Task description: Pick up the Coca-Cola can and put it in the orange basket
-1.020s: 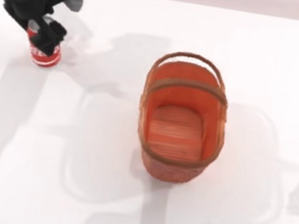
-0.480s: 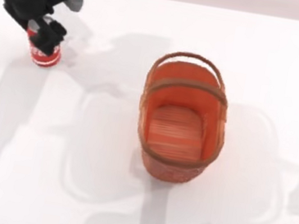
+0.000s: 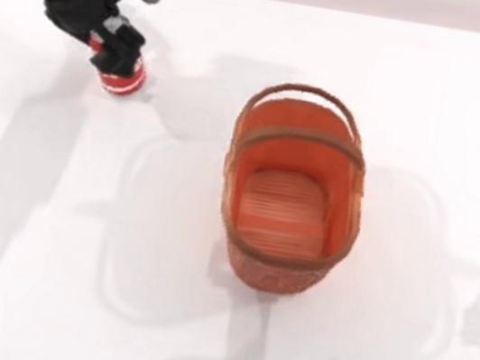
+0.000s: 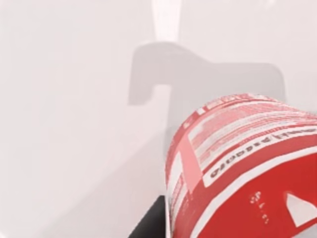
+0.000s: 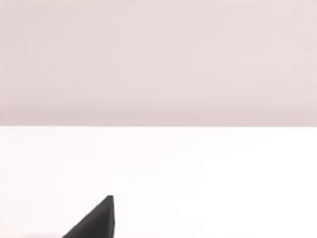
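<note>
The red Coca-Cola can (image 3: 124, 82) is at the back left of the table, clamped between the black fingers of my left gripper (image 3: 117, 51), which is shut on it. In the left wrist view the can (image 4: 247, 168) fills the near corner, its white label print facing the camera, with one dark finger (image 4: 148, 225) pressed against its side and a grey shadow on the table beyond. The orange basket (image 3: 281, 258) stands right of centre with its arched brown handle (image 3: 300, 137) across the far end; nothing lies inside. The can is well to the basket's left.
My right arm is outside the top view. Its wrist view shows only white table, a pale back wall and a dark tip of my right gripper (image 5: 96, 223). Grey arm shadows lie across the tabletop around the basket.
My left gripper has carried the can to the right and a little toward the back, nearer the basket. The basket has not moved.
</note>
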You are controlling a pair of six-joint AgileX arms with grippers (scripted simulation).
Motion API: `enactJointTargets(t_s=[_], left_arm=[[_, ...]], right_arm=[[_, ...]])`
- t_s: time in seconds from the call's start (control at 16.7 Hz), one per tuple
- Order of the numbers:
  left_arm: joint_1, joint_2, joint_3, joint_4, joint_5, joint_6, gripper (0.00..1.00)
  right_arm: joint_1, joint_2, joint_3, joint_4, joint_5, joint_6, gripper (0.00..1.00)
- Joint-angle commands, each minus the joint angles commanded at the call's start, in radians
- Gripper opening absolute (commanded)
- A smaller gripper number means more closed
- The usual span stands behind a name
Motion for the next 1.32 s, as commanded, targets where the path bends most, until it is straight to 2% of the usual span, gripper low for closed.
enactJointTargets(t_s=[0.24,0.72,0.9,1.02,1.14,1.32], left_arm=[[-0.042,-0.076,-0.158,0.337,0.211,-0.118,0.00],[-0.136,-0.293,-0.541,1.165,0.690,-0.391,0.00],[-0.166,-0.365,-0.676,1.414,0.844,-0.484,0.00],[-0.181,-0.404,-0.747,1.534,0.925,-0.533,0.00],[-0.192,-0.431,-0.798,1.612,0.982,-0.568,0.00],[-0.198,-0.446,-0.824,1.649,1.010,-0.585,0.00]], right_arm=[[0.000,0.000,0.000,0.000,0.000,0.000,1.00],[0.000,0.000,0.000,0.000,0.000,0.000,1.00],[0.000,0.000,0.000,0.000,0.000,0.000,1.00],[0.000,0.000,0.000,0.000,0.000,0.000,1.00],[0.000,0.000,0.000,0.000,0.000,0.000,1.00],[0.000,0.000,0.000,0.000,0.000,0.000,1.00]])
